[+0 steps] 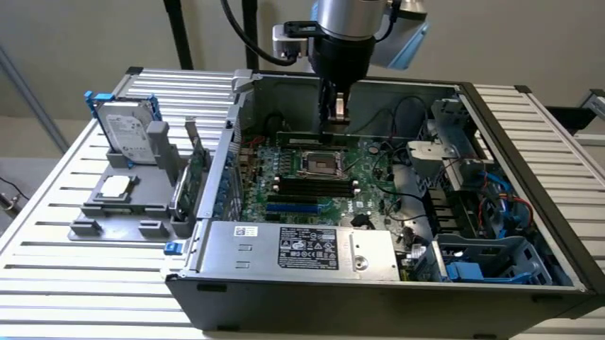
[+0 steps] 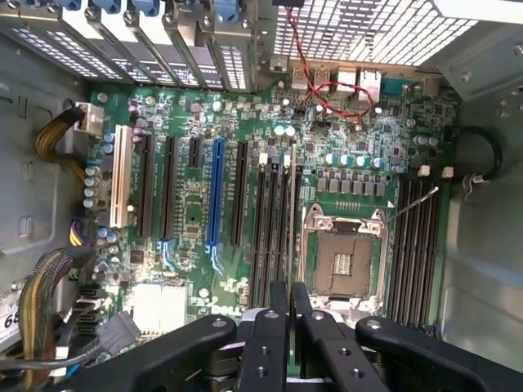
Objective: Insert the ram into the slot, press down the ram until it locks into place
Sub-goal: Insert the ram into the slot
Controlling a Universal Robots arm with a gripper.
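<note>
Deep inside the open computer case (image 1: 312,297), your claw (image 2: 289,291) is clenched on the ram (image 2: 292,204), gripping the green stick by its upper edge and holding it upright, edge-on, just beside the CPU socket (image 2: 343,261). The stick lines up with the slot (image 2: 297,245) nearest that socket, one of a bank of parallel black sockets. Whether its contacts have entered the slot cannot be told. Insertion looks to be the step in hand, with the locking press not yet done. Seating it likely calls for a straight, level push so both ends meet the latches together; any tilt could jam one corner. Well apart from the CPU socket, outside the case wall, a hard drive (image 1: 127,134) stands in a grey holder (image 1: 113,205) on the slatted metal tabletop (image 1: 57,283). A pale wall (image 1: 76,28) backs the scene.
</note>
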